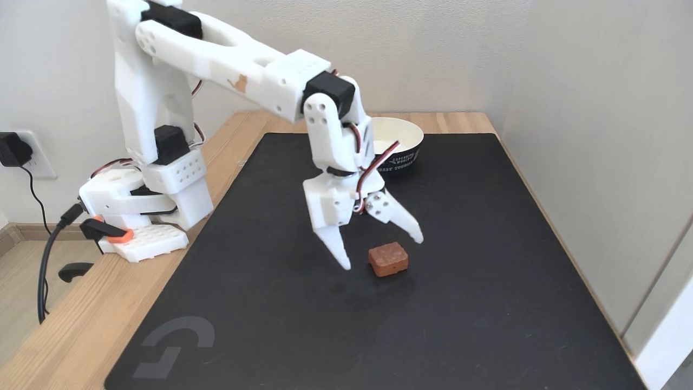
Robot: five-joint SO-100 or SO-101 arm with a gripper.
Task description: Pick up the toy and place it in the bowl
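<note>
- A white plastic robot arm (227, 70) reaches from its base at the left of the frame toward the centre, bending down over a black rectangular mat (460, 303) that covers most of a light wooden table (70, 330).
- Its white two-finger gripper (381, 250) points downward with the jaws spread wide, holding nothing — the fingertips sit just above the mat.
- The small reddish-brown brick-like toy block (388, 259) lies flat on the mat at mid-frame, between the two fingertips and a little in front of them.
- A round paper bowl (403, 142), cream inside and dark navy outside with white lettering, stands at the mat's far edge, partly hidden behind the arm's wrist and well apart from the toy.
</note>
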